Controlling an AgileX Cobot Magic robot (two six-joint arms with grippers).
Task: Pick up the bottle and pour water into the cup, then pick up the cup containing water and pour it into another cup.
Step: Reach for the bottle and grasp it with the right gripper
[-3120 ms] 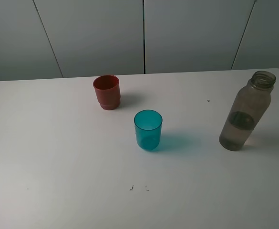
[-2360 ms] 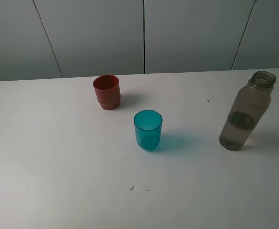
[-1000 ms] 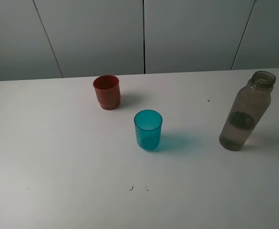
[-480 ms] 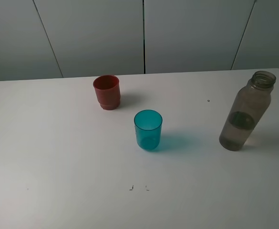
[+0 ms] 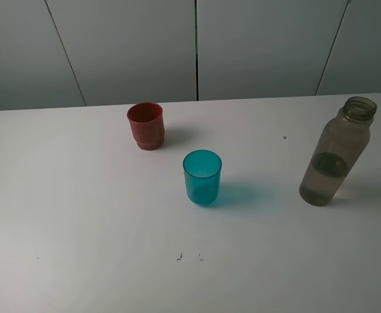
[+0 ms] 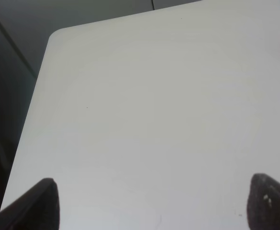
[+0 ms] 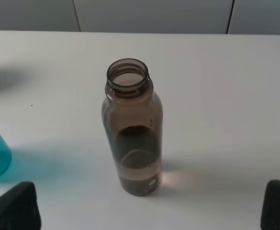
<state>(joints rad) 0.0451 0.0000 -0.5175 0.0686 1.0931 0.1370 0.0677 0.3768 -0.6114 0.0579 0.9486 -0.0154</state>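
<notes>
This looks like a lab or test room rather than a home, though little of it shows. A plain white table [image 5: 79, 215] with rounded corners stands against flat grey wall panels [image 5: 131, 45] split by thin dark seams, all under even light.

wide-spread pincer [image 6: 151, 206] above white table [image 6: 154, 96]

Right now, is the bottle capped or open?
Open: the bottle stands upright on the table, its threaded neck bare with no cap on it.
</notes>
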